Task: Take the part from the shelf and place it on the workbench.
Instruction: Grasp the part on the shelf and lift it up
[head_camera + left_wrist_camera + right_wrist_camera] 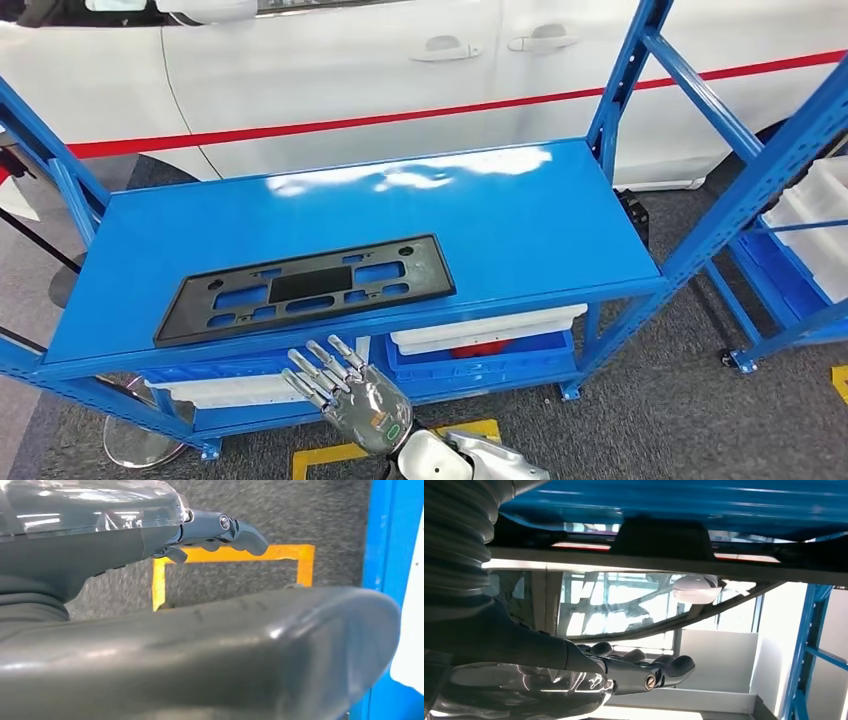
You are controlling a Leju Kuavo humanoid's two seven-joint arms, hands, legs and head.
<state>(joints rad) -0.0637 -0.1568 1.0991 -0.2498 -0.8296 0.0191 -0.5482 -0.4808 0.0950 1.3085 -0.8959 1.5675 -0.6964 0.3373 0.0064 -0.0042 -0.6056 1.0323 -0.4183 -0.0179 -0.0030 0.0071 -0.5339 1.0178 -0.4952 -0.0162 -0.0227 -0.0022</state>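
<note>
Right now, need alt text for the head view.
A flat black plastic plate-shaped part with cutouts lies on the glossy blue metal shelf top. One silver robot hand, fingers spread and empty, reaches up just below the shelf's front edge; a white car with a red stripe stands behind.

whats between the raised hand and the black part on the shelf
In the head view, just the shelf's blue front edge separates the right hand from the black part; nothing else intervenes.

The right robot hand [624,672], fingers [674,666] extended and empty (a white car beyond), sits just beside the blue shelf [684,502].
</note>
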